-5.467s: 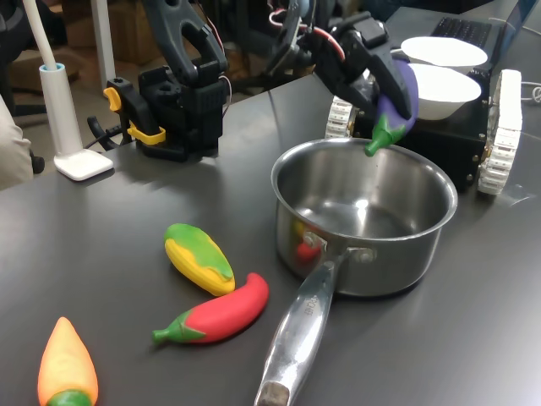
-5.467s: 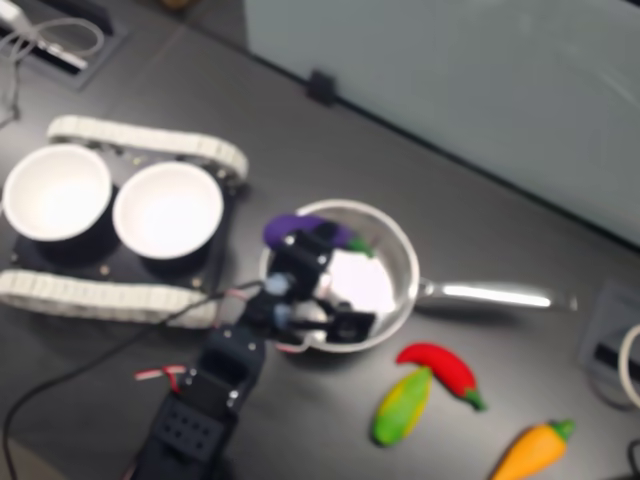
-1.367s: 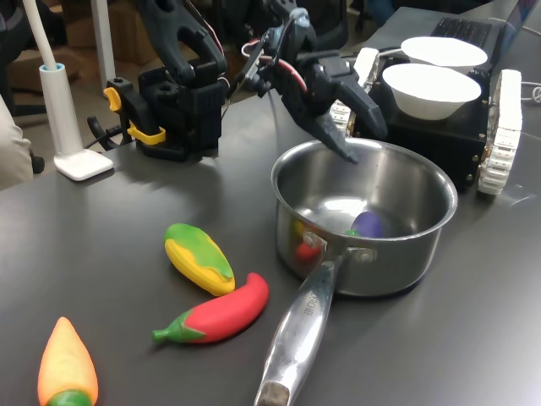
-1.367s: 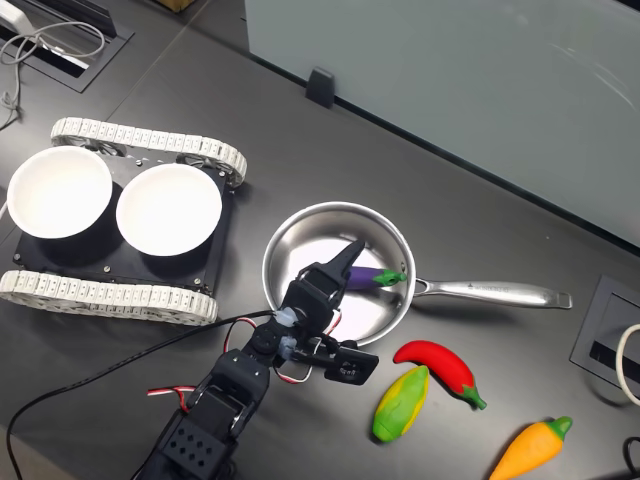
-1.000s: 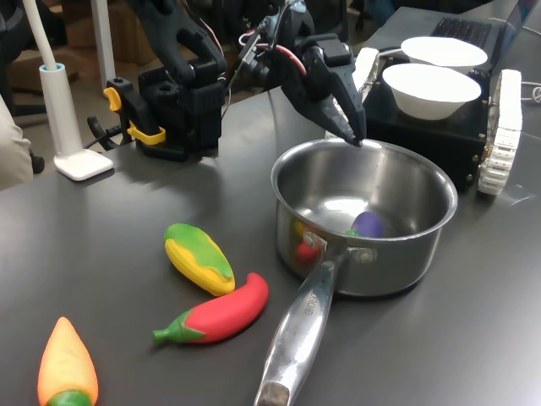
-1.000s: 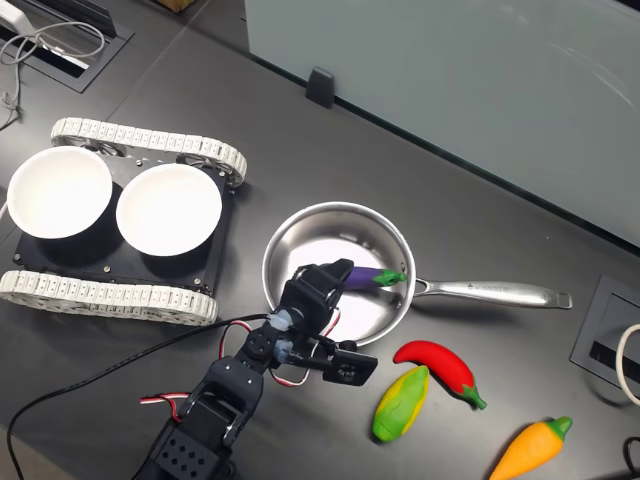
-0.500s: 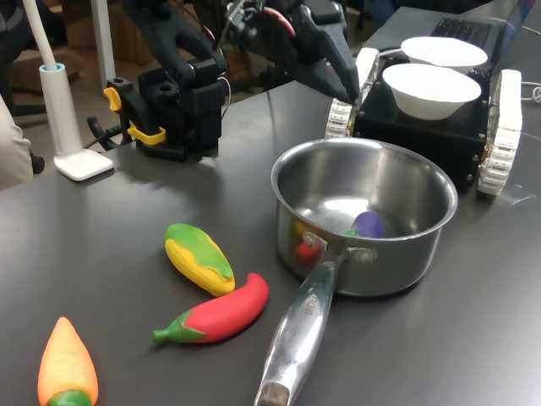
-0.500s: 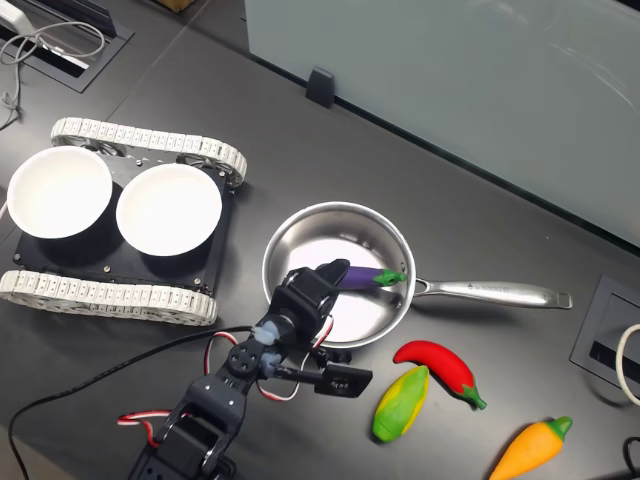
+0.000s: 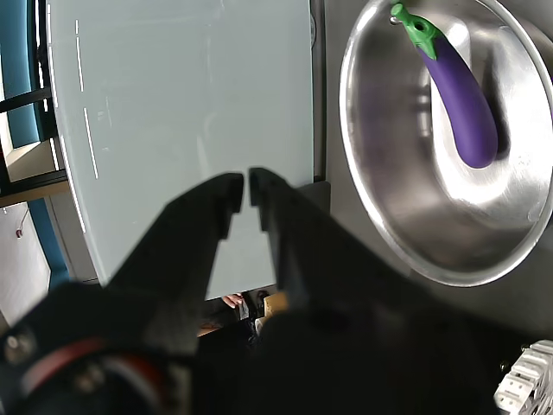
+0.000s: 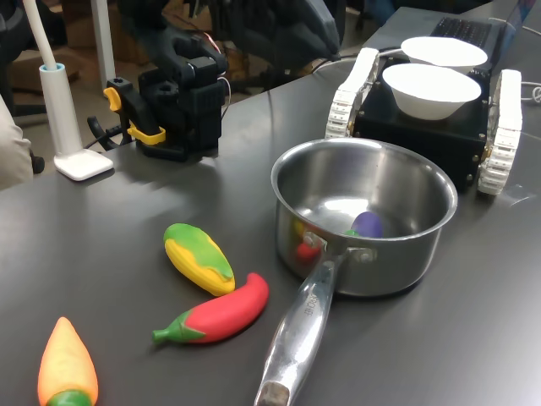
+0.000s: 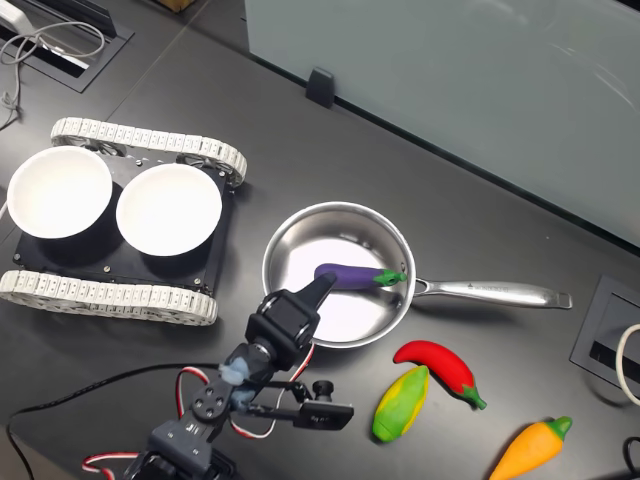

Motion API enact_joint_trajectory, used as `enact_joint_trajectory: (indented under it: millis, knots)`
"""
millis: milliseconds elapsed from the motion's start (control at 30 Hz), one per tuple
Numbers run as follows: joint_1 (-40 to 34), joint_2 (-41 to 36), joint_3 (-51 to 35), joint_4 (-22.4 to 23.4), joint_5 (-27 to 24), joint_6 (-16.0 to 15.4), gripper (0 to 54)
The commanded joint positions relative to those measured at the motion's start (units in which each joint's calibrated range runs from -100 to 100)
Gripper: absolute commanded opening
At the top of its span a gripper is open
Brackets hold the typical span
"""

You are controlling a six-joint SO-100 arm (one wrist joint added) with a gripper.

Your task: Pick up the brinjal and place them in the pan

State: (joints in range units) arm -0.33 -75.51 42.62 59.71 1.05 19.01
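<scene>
We see the brinjal (image 11: 347, 275) lying on the floor of the pan (image 11: 300, 226), so placing looks done. Our gripper (image 9: 241, 192), pressed nearly together and empty, hangs above the pan's rim; we judge the next move only calls for clearing away.

A dark grey table (image 10: 127, 245) carried everything. On it stood the pan (image 11: 290, 245), its long handle (image 11: 490, 293) pointing to the second exterior view's right. Just beside the handle lay a red chili (image 11: 440, 369) touching a yellow-green corn (image 11: 400, 405), with an orange carrot (image 11: 530, 450) farther toward the second exterior view's lower right. A tracked black base (image 11: 110, 290) holding two white bowls (image 11: 60, 192) sat near the pan. A white lamp foot (image 10: 83, 163) and the arm's clamped base (image 10: 182, 106) also rested there.
</scene>
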Motion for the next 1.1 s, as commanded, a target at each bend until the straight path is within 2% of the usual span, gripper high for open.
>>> enact_joint_trajectory:
  millis: [0, 200, 333, 600, 1067]
  knots:
    - [-0.59, -4.25, -4.60, 1.23, 0.24, 0.49, 0.7]
    - [-0.59, -8.89, -2.42, 3.02, 0.78, 0.32, 0.3]
    - [0.33, -10.24, -2.32, 4.21, 0.83, -0.86, 0.3]
    - [2.74, -16.14, 0.04, 8.39, 1.27, -6.24, 0.0]
    - [3.54, -20.02, 2.13, 13.08, 1.81, -6.32, 0.0]
